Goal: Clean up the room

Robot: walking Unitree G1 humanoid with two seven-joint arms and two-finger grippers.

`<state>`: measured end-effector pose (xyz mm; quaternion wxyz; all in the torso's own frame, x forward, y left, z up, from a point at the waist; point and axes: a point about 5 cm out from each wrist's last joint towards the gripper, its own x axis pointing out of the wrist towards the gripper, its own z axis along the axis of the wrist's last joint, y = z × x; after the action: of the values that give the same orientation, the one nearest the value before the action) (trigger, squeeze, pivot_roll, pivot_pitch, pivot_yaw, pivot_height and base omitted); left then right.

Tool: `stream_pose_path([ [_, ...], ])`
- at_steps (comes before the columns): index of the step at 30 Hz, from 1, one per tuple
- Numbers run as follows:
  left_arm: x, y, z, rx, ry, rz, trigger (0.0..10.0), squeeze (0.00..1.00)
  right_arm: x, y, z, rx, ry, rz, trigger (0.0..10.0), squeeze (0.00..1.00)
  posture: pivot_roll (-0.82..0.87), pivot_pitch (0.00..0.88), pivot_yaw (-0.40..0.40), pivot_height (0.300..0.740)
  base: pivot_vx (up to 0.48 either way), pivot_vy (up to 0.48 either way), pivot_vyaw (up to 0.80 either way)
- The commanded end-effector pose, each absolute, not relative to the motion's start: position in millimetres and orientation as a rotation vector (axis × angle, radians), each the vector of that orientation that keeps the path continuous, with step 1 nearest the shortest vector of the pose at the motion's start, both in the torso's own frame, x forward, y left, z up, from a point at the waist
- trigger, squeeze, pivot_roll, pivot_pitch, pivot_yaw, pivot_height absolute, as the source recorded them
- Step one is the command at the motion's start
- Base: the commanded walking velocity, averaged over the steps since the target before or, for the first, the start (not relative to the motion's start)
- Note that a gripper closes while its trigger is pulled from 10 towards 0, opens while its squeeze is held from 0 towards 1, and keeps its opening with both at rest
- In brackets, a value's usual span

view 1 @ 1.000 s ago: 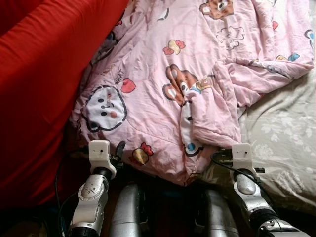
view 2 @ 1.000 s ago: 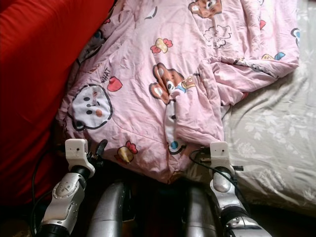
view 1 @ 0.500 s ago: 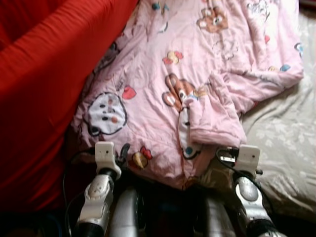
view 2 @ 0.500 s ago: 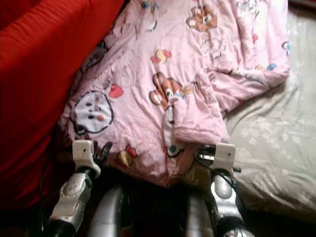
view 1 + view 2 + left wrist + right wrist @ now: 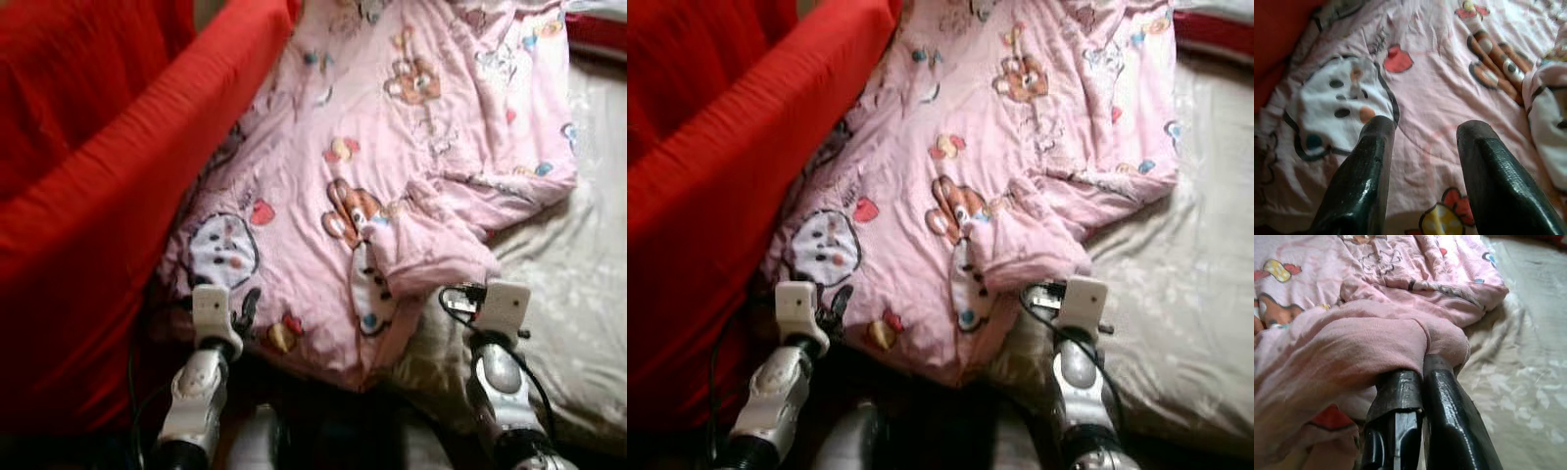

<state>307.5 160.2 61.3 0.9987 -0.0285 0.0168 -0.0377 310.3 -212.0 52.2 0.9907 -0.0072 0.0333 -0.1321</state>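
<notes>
A pink quilt (image 5: 392, 147) printed with cartoon bears and faces lies spread over the bed. My left gripper (image 5: 1422, 129) is open, its fingers (image 5: 1369, 161) hovering over the quilt's near edge beside a white cartoon face (image 5: 223, 250). My right gripper (image 5: 1420, 367) is shut, its tips tucked under a bunched fold of the quilt (image 5: 431, 259) that drapes over them. The fold is pinched between its fingertips. My right arm (image 5: 502, 367) reaches in from the near side of the bed.
A large red cloth (image 5: 98, 196) rises along the left side, right against the quilt. A pale floral sheet (image 5: 578, 294) covers the bed to the right of the quilt. A red strip (image 5: 598, 29) shows at the far right corner.
The whole picture has shifted, so the camera has moved and more of the far bed shows. The fold by my right gripper looks more bunched than before.
</notes>
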Motion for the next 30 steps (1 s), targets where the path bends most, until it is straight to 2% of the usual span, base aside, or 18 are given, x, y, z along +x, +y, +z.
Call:
stream_pose_path([
  [1,301.9,162.1,51.0,-0.034,0.071,-0.074,10.0,0.0,304.3,-215.7,46.2,-0.007,0.087,-0.281,10.0,0.0,-0.02,0.207,0.036,0.74,0.0,0.0,0.0],
  [30,303.8,161.7,52.1,-0.056,0.043,-0.073,10.0,0.0,311.0,-212.0,54.3,0.0,0.055,-0.255,10.0,0.0,-0.02,0.213,0.034,0.74,0.0,0.0,0.0],
])
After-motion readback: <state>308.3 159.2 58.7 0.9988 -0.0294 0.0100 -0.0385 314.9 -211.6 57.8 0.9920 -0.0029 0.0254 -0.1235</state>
